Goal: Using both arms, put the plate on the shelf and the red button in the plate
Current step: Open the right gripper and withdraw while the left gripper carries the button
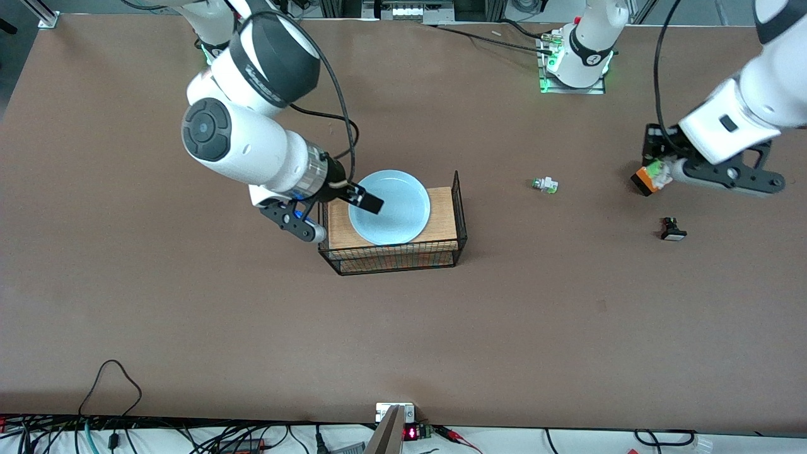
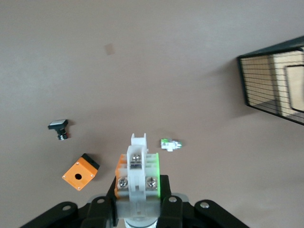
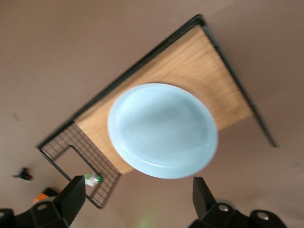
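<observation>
From the front view, my right gripper (image 1: 343, 211) sits left of centre over the edge of the wire basket (image 1: 460, 214), fingers spread wide and holding nothing. The pale blue plate (image 1: 389, 207) rests on the basket's wooden top (image 1: 441, 217). At the right of the frame my left gripper (image 1: 659, 173) is up in the air, clamped tight on the red button (image 1: 656, 171). A white-green module (image 1: 544, 185) lies right of centre; a black button (image 1: 672, 229) lies lower right.

In my left wrist view, the red button (image 2: 138, 173) fills the bottom centre between my fingers. An orange box (image 2: 80, 172) lies lower left.

In my right wrist view, the plate (image 3: 162, 130) is centred, with my open fingers (image 3: 71, 199) at the bottom.
</observation>
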